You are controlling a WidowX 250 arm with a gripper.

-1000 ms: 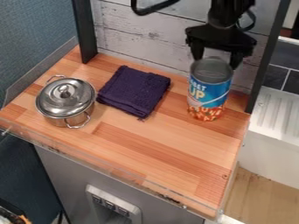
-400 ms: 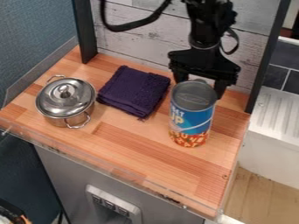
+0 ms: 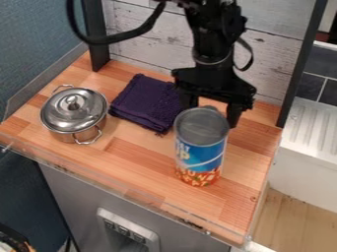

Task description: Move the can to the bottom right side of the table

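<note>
Pale boards [image 3: 148, 43] backed the wooden table [image 3: 141, 167] I stood looking down at. On its right half, toward the near edge, the can [image 3: 200, 155] was upright; I couldn't tell whether its base touched the wood. The gripper [image 3: 211, 113] looked to be nudging it from behind, fingers spread wide. Stiff and smooth, it would probably resist denting but might slip or tip, heavier if full; a level hold around the upper sides seemed right. Beyond lay the cloth [image 3: 140, 103], then the pot [image 3: 71, 117] farther left.
</note>
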